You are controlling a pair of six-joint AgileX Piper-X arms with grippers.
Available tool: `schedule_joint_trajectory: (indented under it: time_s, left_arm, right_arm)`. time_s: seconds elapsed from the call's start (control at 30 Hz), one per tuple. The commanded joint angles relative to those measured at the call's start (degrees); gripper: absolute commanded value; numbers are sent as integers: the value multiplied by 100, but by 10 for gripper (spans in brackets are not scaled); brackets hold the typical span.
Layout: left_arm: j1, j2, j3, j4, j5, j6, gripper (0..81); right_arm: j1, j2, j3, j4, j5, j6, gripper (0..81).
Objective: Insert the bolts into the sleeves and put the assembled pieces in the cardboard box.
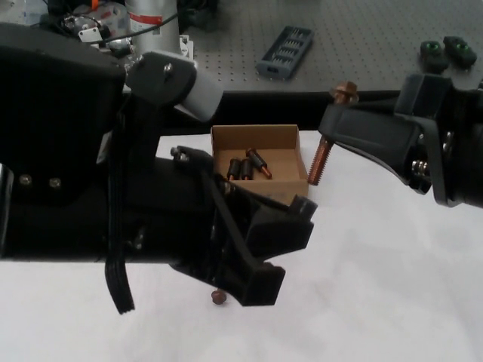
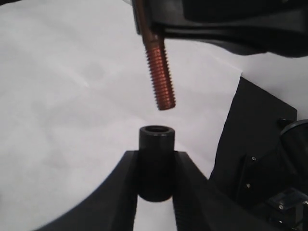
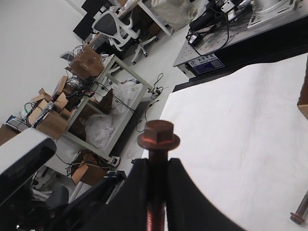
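My left gripper (image 2: pixel 155 161) is shut on a short black sleeve (image 2: pixel 155 144), held upright with its bore open. Just above the sleeve hangs the threaded tip of a copper bolt (image 2: pixel 160 77), a small gap away and slightly to one side of the bore. My right gripper (image 3: pixel 156 168) is shut on that bolt's shank, below its hex head (image 3: pixel 158 137). In the high view the right gripper (image 1: pixel 332 130) holds the bolt (image 1: pixel 320 160) beside the right wall of the cardboard box (image 1: pixel 225 138), which holds several assembled pieces (image 1: pixel 245 167).
A loose copper bolt (image 1: pixel 219 296) lies on the white sheet under the left arm, and the same bolt (image 3: pixel 299 213) shows in the right wrist view. On the perforated bench behind are a blue rack (image 1: pixel 285 50) and green-black parts (image 1: pixel 449 50).
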Motion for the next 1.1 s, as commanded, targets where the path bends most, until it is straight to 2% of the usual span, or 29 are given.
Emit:
schedule_joint_trajectory:
  time_s: [0.0,1.07]
  left_arm:
    - [-10,-63,-31,-208,-27,-102,6]
    - [-10,-63,-43,-524,-123,-243,6]
  right_arm:
    - [-39,12,-18,-107,-48,-69,19]
    - [-39,154,-18,41,-166,-320,19]
